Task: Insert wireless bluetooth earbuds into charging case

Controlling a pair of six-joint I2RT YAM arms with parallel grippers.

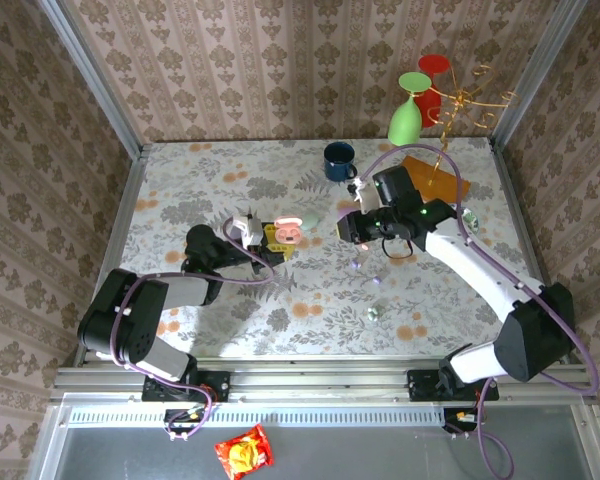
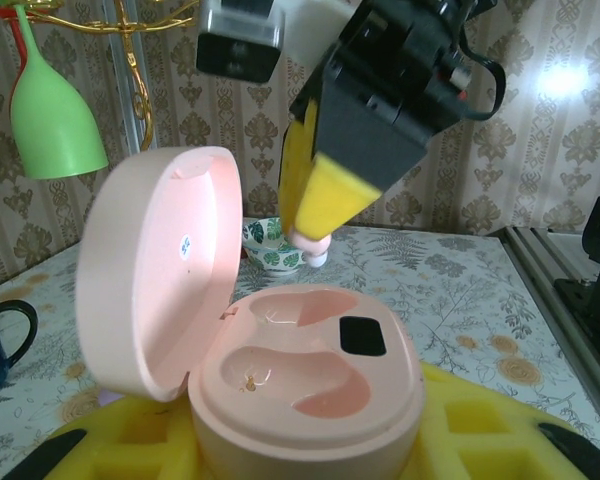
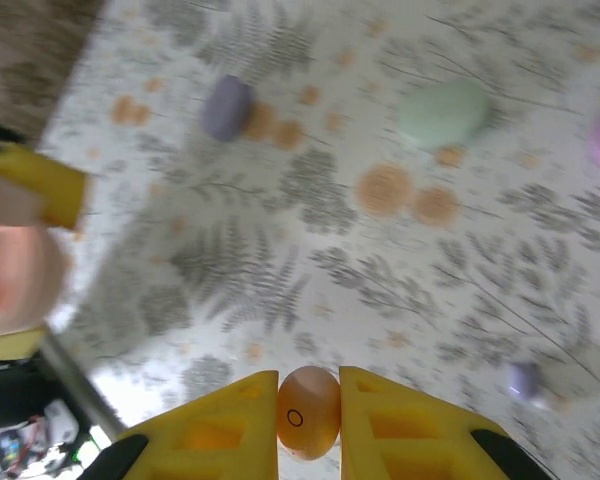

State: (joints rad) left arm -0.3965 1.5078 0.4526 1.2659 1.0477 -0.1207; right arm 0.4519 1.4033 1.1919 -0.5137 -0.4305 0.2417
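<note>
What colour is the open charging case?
Pale pink, inside and out; the charging case shows best in the left wrist view.

In the top view you are getting bright, even light from overhead. The table (image 1: 190,190) is showing clearly, the left arm (image 1: 145,310) is throwing a soft shadow onto the cloth beside it, and a paler band is running along the near edge.

In the left wrist view a hard white glare is burning out a patch of wallpaper (image 2: 570,80) at upper right (possibly a lamp, though you cannot be sure), and the pink case (image 2: 310,390) is glowing evenly.

The right wrist view is smearing. The floral cloth is blurring, the case at the left edge is melting out of focus, and the lower left is washing out white. The earbud (image 3: 308,410) is reading fairly sharp.
</note>
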